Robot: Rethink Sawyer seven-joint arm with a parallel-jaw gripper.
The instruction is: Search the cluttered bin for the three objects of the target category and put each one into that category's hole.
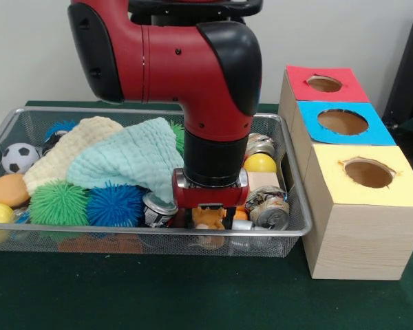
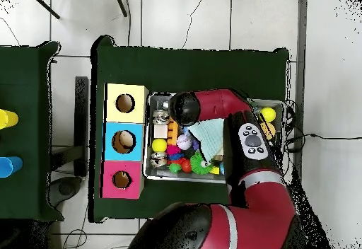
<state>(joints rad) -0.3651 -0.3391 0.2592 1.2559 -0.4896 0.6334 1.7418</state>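
Observation:
My gripper (image 1: 210, 210) is down inside the wire mesh bin (image 1: 292, 232), near its front right. It sits just over a small orange toy (image 1: 208, 220); its tips are lost in the clutter. Crushed cans lie on both sides, one at the left (image 1: 158, 206) and one at the right (image 1: 270, 213), with a third (image 1: 260, 144) further back. A yellow ball (image 1: 260, 163) and a wooden block (image 1: 265, 181) sit to the right of the wrist. In the overhead view the arm (image 2: 185, 107) covers the gripper.
Cream cloth (image 1: 69, 148) and mint cloth (image 1: 127, 161) cover the bin's middle. Green (image 1: 58, 203) and blue (image 1: 115, 205) spiky balls, a soccer ball (image 1: 18, 157) and an orange ball (image 1: 8, 190) lie left. Red (image 1: 325, 84), blue (image 1: 343, 122) and yellow (image 1: 368, 173) hole boxes stand right.

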